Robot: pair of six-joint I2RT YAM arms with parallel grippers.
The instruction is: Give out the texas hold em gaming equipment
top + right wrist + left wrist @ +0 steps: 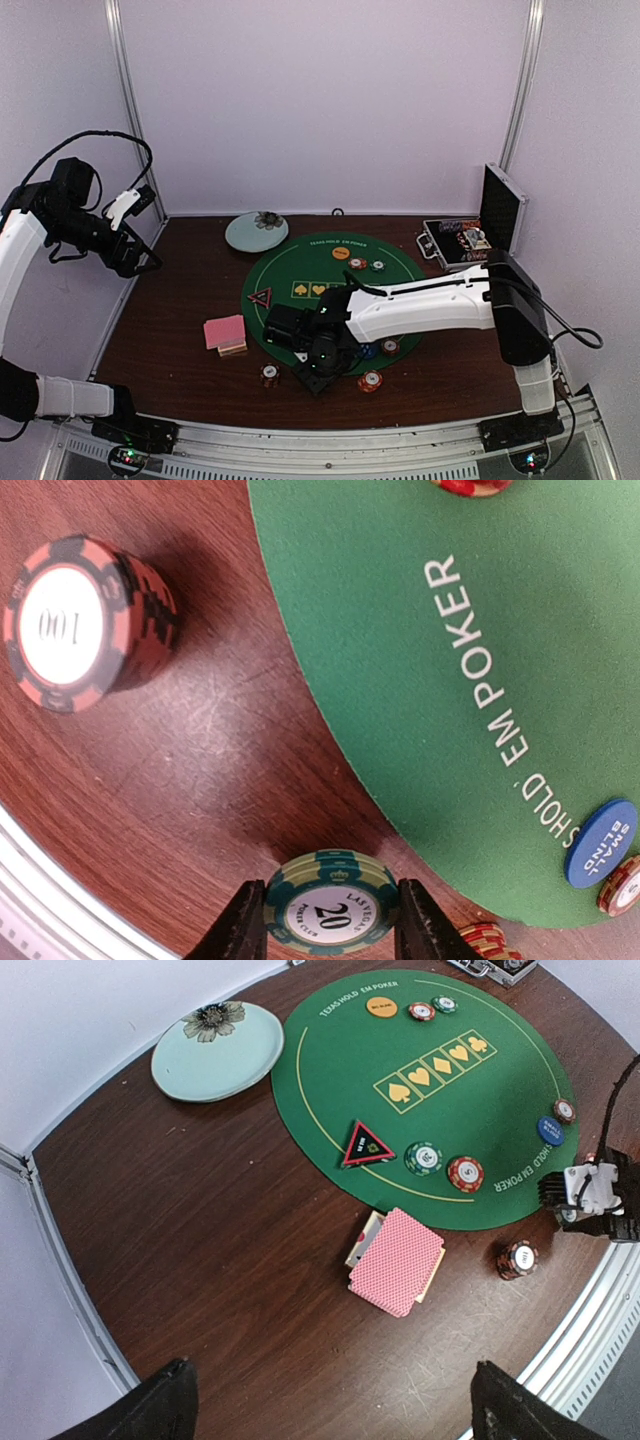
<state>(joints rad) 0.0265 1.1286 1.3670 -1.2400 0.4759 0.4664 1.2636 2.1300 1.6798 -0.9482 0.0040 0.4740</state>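
My right tool (330, 932) grips a green chip stack (330, 885) just off the green mat (400, 630). I should carry it level and release only once seated. My left tool (335, 1408) hangs wide open.

The right arm (420, 300) lies low across the mat's (300, 262) near half, its gripper (326, 892) clamped on green chips (330, 920) just off the mat's near rim, barring any reach from that side. A red stack (85, 620) stands near it on the wood (170, 300), and the cards (225, 332) lie just left of the mat, with a lane between them. The wood left of the cards, up to the plate (256, 231), is open. The mat's far half holds only an orange button (341, 253) and two chips (358, 263). The case (455, 240), lid (500, 205) upright, walls the far right corner. The left arm (20, 250) hangs high, jaws wide, above the table's left edge.
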